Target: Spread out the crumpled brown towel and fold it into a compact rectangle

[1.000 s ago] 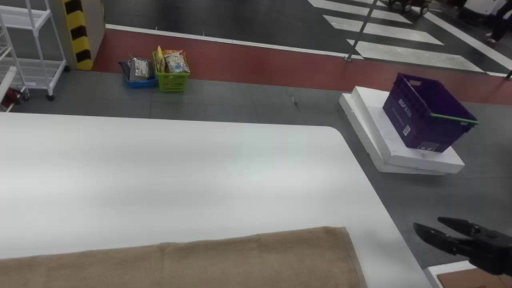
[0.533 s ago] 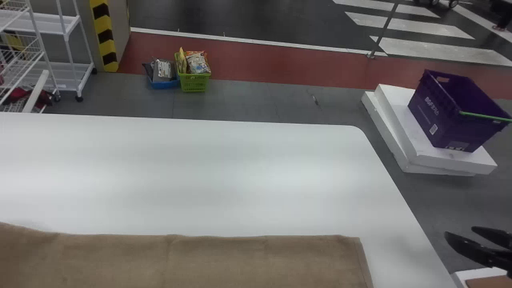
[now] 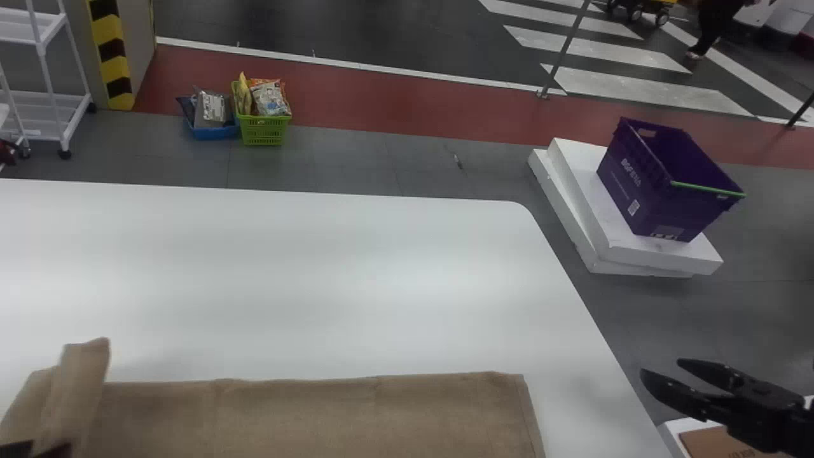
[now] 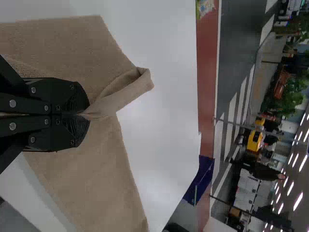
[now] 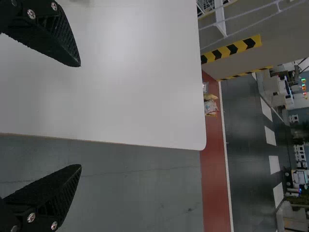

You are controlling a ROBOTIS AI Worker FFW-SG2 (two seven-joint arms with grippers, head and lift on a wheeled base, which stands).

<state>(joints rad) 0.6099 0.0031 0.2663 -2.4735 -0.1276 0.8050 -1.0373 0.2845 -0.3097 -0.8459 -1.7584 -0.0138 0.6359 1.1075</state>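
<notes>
In the head view my left gripper [image 3: 51, 449] enters at the bottom left corner, at a raised fold of the brown towel [image 3: 305, 413], which otherwise lies flat as a wide strip along the table's near side. The left wrist view has my left gripper [image 4: 82, 115] shut on the towel [image 4: 91, 169], pinching a bunched edge whose end sticks up as a loop. Out past the table's right edge, my right gripper [image 3: 661, 375] is parked with its fingers apart; the right wrist view shows this right gripper [image 5: 79, 116] open with nothing between the fingers.
The white table [image 3: 286, 273] extends beyond the towel. On the floor past its right edge, a purple crate [image 3: 661, 191] rests on white slabs [image 3: 610, 235]. Behind the table stand a green basket [image 3: 262, 129], a blue tray [image 3: 213, 131] and a white rack [image 3: 51, 102].
My left gripper has come into the head view with a towel fold raised at the left. The head view swung left, then back right; the right gripper stays parked and open.
</notes>
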